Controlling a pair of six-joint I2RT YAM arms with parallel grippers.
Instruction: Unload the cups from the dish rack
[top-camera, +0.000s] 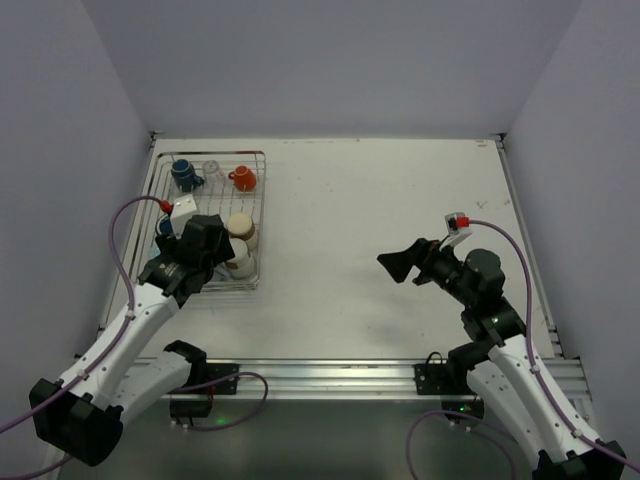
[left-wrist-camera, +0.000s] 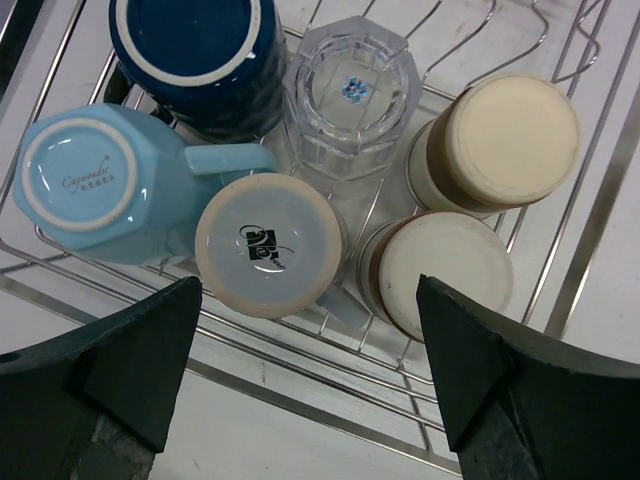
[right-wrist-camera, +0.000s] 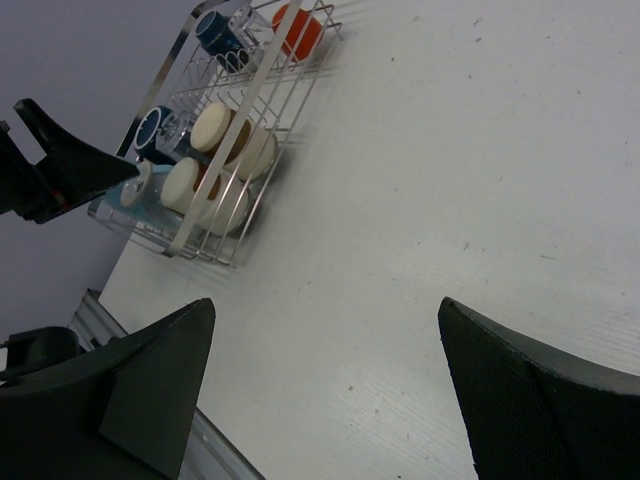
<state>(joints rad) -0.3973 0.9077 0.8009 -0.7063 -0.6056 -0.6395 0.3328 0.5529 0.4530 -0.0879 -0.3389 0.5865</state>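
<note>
Two hands are in view, both spread, neither touching anything. Left hand (left-wrist-camera: 308, 290) hovers over the near end of the dish rack (top-camera: 225, 200), fingers (left-wrist-camera: 130, 370) wide apart with nothing gripped. Right hand (right-wrist-camera: 325, 310) is well apart from the rack, over the right half of the worktop (top-camera: 400, 190). Its fingers are spread too and point toward the rack, with their lower parts cut off by the frame edge.

The rack sits at the far left of the worktop, with every cup seen inside it. In the left wrist view, a logo-base cup (left-wrist-camera: 268, 245) sits upside down directly below the hand, with a pale base, a small dark mark and a partly hidden handle. The light blue mug (left-wrist-camera: 85, 185) is just left of it, inverted, base print too small to read properly. To the right are the near cream cup (left-wrist-camera: 445, 270) and the far cream cup (left-wrist-camera: 512, 140), bases toward the camera. Tilted or lying flat, cannot tell. Behind them are a clear glass (left-wrist-camera: 350, 90), base up, and the near dark blue mug (left-wrist-camera: 195, 50), cropped at the top.

In the top view the left arm covers most of this cluster. At the far end of the rack stand the far dark blue mug (top-camera: 183, 175), a second clear glass (top-camera: 212, 169) that is faint and hard to make out, and the orange-red mug (top-camera: 243, 178) with its handle on the left.
</note>
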